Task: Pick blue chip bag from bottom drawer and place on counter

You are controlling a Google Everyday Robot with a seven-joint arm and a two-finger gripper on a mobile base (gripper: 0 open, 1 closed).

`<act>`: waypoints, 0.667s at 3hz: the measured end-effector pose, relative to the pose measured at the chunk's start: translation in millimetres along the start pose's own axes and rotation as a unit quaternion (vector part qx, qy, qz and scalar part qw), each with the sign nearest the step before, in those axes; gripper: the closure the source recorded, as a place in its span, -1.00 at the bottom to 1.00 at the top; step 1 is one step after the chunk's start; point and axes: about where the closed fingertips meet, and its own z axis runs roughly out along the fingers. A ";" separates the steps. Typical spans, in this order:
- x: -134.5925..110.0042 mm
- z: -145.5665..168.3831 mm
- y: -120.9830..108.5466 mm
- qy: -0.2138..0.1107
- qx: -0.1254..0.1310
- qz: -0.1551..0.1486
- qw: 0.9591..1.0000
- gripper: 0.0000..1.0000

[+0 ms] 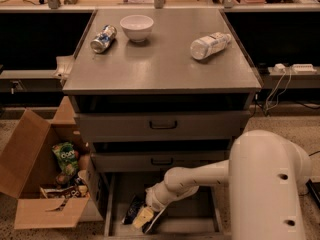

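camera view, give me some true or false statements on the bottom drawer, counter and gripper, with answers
1. The gripper is down in the open bottom drawer. True.
2. The blue chip bag lies on the counter. False: it is in the bottom drawer, next to the gripper.
3. The white bowl sits upright on the counter. True.
4. The plastic bottle stands upright. False: it lies on its side on the counter.

My smooth white plastic hand (146,219), lower centre, hangs in the matt grey metal bottom drawer (197,225) beside the crinkly dark blue foil chip bag (131,210). Above, the grey metal table (165,69) shows a dull sheen.
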 end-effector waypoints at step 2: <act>48.9 47.7 -33.6 -0.007 0.028 0.045 0.999 -1.00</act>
